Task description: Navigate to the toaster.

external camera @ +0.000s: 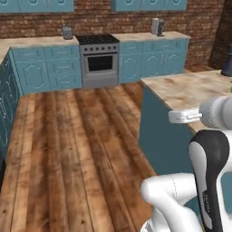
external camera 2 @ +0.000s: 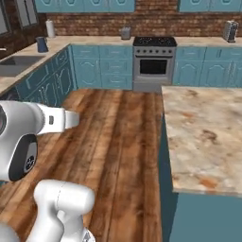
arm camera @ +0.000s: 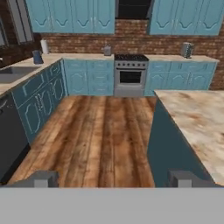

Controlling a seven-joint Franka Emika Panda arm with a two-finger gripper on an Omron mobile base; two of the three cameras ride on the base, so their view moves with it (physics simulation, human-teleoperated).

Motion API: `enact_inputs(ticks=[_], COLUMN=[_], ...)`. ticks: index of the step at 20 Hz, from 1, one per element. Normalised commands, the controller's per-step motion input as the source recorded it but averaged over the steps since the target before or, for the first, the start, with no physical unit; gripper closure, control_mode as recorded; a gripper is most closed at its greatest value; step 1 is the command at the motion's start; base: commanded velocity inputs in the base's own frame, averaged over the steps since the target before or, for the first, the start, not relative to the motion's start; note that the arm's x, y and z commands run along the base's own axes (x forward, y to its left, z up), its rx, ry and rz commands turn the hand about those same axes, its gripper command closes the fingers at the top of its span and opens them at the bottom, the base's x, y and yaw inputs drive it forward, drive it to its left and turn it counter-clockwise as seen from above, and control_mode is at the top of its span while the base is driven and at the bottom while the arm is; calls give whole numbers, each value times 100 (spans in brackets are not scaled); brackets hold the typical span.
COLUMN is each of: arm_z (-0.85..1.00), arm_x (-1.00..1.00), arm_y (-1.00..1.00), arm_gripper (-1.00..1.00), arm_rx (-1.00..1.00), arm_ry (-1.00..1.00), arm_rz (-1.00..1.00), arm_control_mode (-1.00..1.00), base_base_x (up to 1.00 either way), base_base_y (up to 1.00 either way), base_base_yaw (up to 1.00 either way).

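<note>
Toaster [external camera: 157, 26] stands on the far worktop [external camera: 149, 36] against the brick wall, right of the stove [external camera: 98, 60], well apart from the robot across the wooden floor [external camera: 77, 149]. One toaster is in sight, plus one stove and one island worktop [external camera 2: 208, 137] close on the right. It looks like a rigid metal box, moderately light, with smooth and probably slippery sides; a hold across its narrow body would suit best, though the task only asks for driving up to it. End effector [arm camera: 113, 178] carries nothing, its fingertips [arm camera: 43, 178] spread wide.
</note>
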Motion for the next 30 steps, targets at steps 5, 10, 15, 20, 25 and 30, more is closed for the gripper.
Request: enact_inputs(ticks=[5, 10, 15, 20, 25, 30], arm_z=[0, 0, 0, 0, 0, 0], arm_x=[0, 0, 0, 0, 0, 0], arm_y=[0, 0, 0, 0, 0, 0], arm_gripper=[-100, -100, -100, -100, -100, -100], arm_rx=[0, 0, 0, 0, 0, 0], arm_ry=[0, 0, 0, 0, 0, 0], arm_rz=[0, 0, 0, 0, 0, 0], arm_control_mode=[100, 100, 100, 100, 100, 100], base_base_x=[65, 100, 100, 100, 100, 88], base_base_y=[57, 2, -30, -26, -49, -97], base_base_yaw=[64, 65, 72, 71, 66, -9])
